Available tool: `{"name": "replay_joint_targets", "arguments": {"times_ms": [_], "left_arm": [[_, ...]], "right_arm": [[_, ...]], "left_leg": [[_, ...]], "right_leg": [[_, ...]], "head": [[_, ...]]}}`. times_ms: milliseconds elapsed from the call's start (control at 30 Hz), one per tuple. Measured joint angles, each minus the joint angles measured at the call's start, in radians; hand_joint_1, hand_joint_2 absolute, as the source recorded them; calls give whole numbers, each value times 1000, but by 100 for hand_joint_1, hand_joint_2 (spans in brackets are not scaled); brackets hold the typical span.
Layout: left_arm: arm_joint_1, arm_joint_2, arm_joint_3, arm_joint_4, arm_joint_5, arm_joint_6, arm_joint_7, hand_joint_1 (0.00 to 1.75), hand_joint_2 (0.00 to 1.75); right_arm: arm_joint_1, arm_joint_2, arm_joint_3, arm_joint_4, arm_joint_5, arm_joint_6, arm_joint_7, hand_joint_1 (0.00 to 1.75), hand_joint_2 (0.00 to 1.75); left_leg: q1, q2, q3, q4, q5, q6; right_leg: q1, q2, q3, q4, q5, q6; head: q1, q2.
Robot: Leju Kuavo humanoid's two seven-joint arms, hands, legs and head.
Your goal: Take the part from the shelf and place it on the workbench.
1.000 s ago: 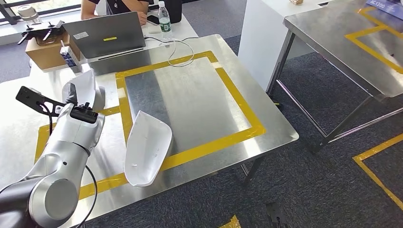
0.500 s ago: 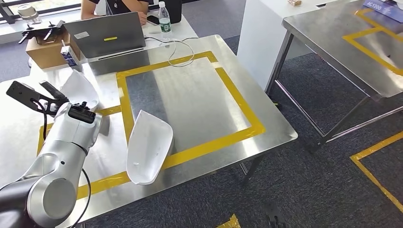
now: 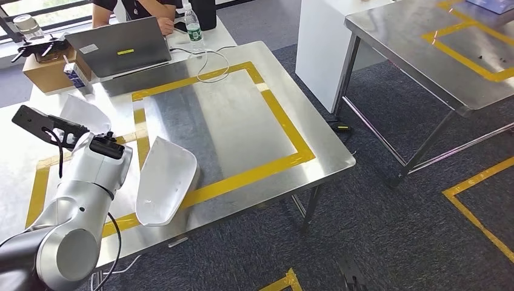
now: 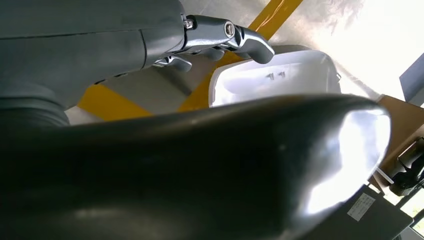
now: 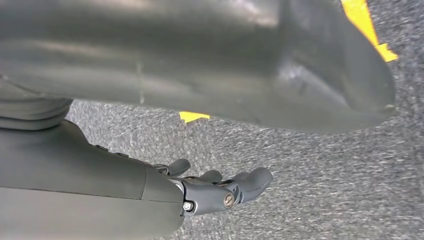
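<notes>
two white parts on the steel tabletop (image 3: pixel 242 121): near part (image 3: pixel 162 182) lies across the yellow tape (image 3: pixel 285 124) at the front edge; far part (image 3: pixel 82 114) lies just beyond the left hand (image 3: pixel 45 123), apart from it. left fingers (image 4: pixel 227 37) loosely curled, holding nothing. right hand (image 5: pixel 220 190) hangs over grey carpet (image 5: pixel 310 165), fingers half-curled, holding nothing. a person sits at a laptop (image 3: pixel 118 51) behind; bottle (image 3: pixel 194 30) beside it

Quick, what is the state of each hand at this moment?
Left hand: open, holding nothing, above the white part on the workbench.
Right hand: open, holding nothing, hanging over the carpet floor.
</notes>
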State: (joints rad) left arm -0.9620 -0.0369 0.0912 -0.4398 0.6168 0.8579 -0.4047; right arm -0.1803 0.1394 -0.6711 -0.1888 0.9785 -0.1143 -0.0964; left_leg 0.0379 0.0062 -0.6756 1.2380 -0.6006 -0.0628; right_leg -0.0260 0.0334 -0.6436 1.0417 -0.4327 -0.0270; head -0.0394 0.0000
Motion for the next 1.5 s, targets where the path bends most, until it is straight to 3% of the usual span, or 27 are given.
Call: {"name": "replay_joint_targets", "arguments": {"times_ms": [67, 100, 167, 233, 300, 367, 433, 500, 533, 567, 600, 667, 733, 767, 867, 933, 1000, 1033, 1067, 1100, 1167, 1233, 1267, 1300, 1367, 1433, 1500], "left_arm": [[2, 2, 0, 2, 0, 0, 0, 0, 0], [3, 2, 0, 3, 0, 0, 1, 0, 0], [1, 2, 0, 2, 0, 0, 2, 0, 0], [-3, 1, 0, 0, -1, 0, 3, 0, 0], [-7, 1, 0, -2, -2, 0, 4, 0, 0], [-12, 0, 0, -1, -2, 0, 6, 0, 0], [-17, -4, 0, -1, -3, 0, 7, 0, 0], [-19, -4, 0, 0, -3, 0, 8, 0, 0], [-18, -3, 0, 1, -3, 0, 8, 0, 0], [-18, -3, 0, 2, -3, 0, 8, 0, 0], [-17, -3, 0, 3, -3, 0, 9, 0, 0], [-18, -3, 0, 4, -3, 0, 9, 0, 0], [-20, -3, 0, 3, -5, 0, 9, 0, 0], [-21, -3, 0, 3, -6, 0, 10, 0, 0], [-22, -4, 0, 4, -6, 0, 14, 0, 0], [-22, -1, 0, 6, -5, 0, 15, 0, 0], [-22, 3, 0, 7, -4, 0, 15, 0, 0], [-21, 5, 0, 9, -3, 0, 15, 0, 0], [-20, 5, 0, 10, -2, 0, 15, 0, 0], [-18, 5, 0, 11, -1, 0, 15, 0, 0], [-19, 5, 0, 11, -1, 0, 15, 0, 0], [-23, 4, 0, 7, -1, 0, 16, 0, 0], [-26, 3, 0, 5, -1, 0, 16, 0, 0], [-28, 2, 0, 4, -1, 0, 16, 0, 0], [-32, 1, 0, 3, -2, 0, 17, 0, 0], [-36, -2, 0, 4, -2, 0, 19, 0, 0], [-37, -4, 0, 4, -2, 0, 20, 0, 0]], "right_arm": [[0, 0, 2, 0, 0, 0, 0, 0, 0], [0, 0, 2, 0, 0, 0, 0, 0, 0], [-1, 2, 2, 0, 0, 1, 1, 0, 0], [-3, 5, 2, 0, 0, 2, 2, 0, 0], [-5, 7, 2, 0, 0, 3, 2, 0, 0], [-5, 7, 2, 0, 0, 2, 1, 0, 0], [-7, 7, 2, 0, 0, 2, 1, 0, 0], [-10, 7, 2, 0, 0, 1, 1, 0, 0], [-11, 7, 2, 0, 0, 1, 1, 0, 0], [-11, 7, 2, 0, 0, 0, 1, 0, 0], [-11, 7, 2, 0, 0, 0, 1, 0, 0], [-13, 7, 2, 0, 0, 0, 1, 0, 0], [-16, 7, 2, 0, 0, 0, 0, 0, 0], [-16, 7, 2, 0, 0, 0, 0, 0, 0], [-16, 6, 2, 0, 0, 0, 0, 0, 0], [-20, 5, 2, 0, -1, 0, -1, 0, 0], [-23, 5, 2, 0, 0, 0, -1, 0, 0], [-23, 5, 2, 0, 0, 0, -1, 0, 0], [-23, 5, 2, 0, 0, 0, -1, 0, 0], [-23, 5, 2, 0, 0, 0, -1, 0, 0], [-23, 5, 3, 0, 0, 1, 0, 0, 0], [-24, 5, 3, 0, 0, 2, 0, 0, 0], [-24, 5, 3, 0, 0, 2, 0, 0, 0], [-24, 5, 3, 0, 0, 2, 0, 0, 0], [-24, 5, 3, 0, 0, 3, 0, 0, 0], [-24, 5, 3, 0, -1, 3, 0, 0, 0], [-24, 5, 3, 0, -1, 3, 0, 0, 0]], "left_leg": [[-9, -3, -12, 67, -23, 11], [-15, -3, 10, 45, -7, 20], [-29, 2, 94, -84, 37, 44], [-42, 12, 159, -188, 59, 57], [-49, 17, 164, -210, 68, 58], [-45, 19, 154, -221, 86, 67], [-38, 23, 140, -229, 112, 79], [-38, 26, 114, -228, 133, 84], [-38, 26, 100, -226, 143, 84], [-38, 27, 85, -224, 152, 83], [-37, 27, 71, -220, 161, 80], [-36, 27, 46, -211, 175, 73], [-37, 27, 30, -203, 187, 62], [-37, 28, 26, -201, 193, 56], [-34, 25, 18, -205, 209, 36], [-32, 12, -3, -162, 159, 25], [-30, -1, -37, -47, 66, 19], [-30, -3, -50, 15, 34, 17], [-30, -5, -52, 57, 24, 17], [-30, -5, -41, 69, 36, 17], [-30, -2, 33, -3, 84, 21], [-35, 7, 130, -135, 80, 30], [-38, 10, 157, -181, 66, 35], [-41, 12, 166, -203, 57, 42], [-41, 14, 156, -213, 74, 58], [-37, 19, 144, -221, 101, 75], [-36, 22, 119, -223, 128, 84]], "right_leg": [[10, 0, -17, 0, 13, -6], [15, 0, -24, 0, 20, -7], [22, 0, -35, 0, 33, -7], [24, -1, -40, -2, 47, -1], [22, -1, -41, -8, 62, 11], [20, -4, -47, -8, 61, 23], [20, -13, -69, 45, -2, 35], [17, -23, -105, 170, -96, 45], [15, -25, -117, 229, -122, 50], [14, -27, -117, 265, -127, 53], [13, -28, -99, 264, -112, 54], [12, -26, -12, 161, -73, 52], [15, -17, 69, 42, -68, 42], [18, -13, 86, 11, -74, 35], [21, -13, 77, -6, -56, 11], [17, -14, 60, -16, -31, -4], [18, -12, 33, -18, -7, -12], [18, -12, 17, -18, 5, -12], [19, -11, 1, -17, 17, -12], [19, -12, -15, -15, 28, -11], [19, -12, -44, -11, 50, -7], [20, -12, -63, -8, 70, 2], [21, -13, -66, -9, 79, 9], [20, -14, -66, -13, 88, 15], [19, -14, -64, -22, 102, 28], [17, -17, -80, 10, 53, 41], [15, -24, -115, 121, -51, 51]], "head": [[0, 0], [0, 0], [0, 0], [0, 0], [0, 0], [0, 0], [1, 0], [2, 0], [2, 0], [2, 0], [2, 0], [2, 0], [1, 0], [1, 0], [0, 0], [-1, 0], [-2, 0], [-2, 0], [-2, 0], [-2, 0], [-2, 0], [-2, 0], [-2, 0], [-2, 0], [-3, 0], [-3, 0], [-2, 0]]}}
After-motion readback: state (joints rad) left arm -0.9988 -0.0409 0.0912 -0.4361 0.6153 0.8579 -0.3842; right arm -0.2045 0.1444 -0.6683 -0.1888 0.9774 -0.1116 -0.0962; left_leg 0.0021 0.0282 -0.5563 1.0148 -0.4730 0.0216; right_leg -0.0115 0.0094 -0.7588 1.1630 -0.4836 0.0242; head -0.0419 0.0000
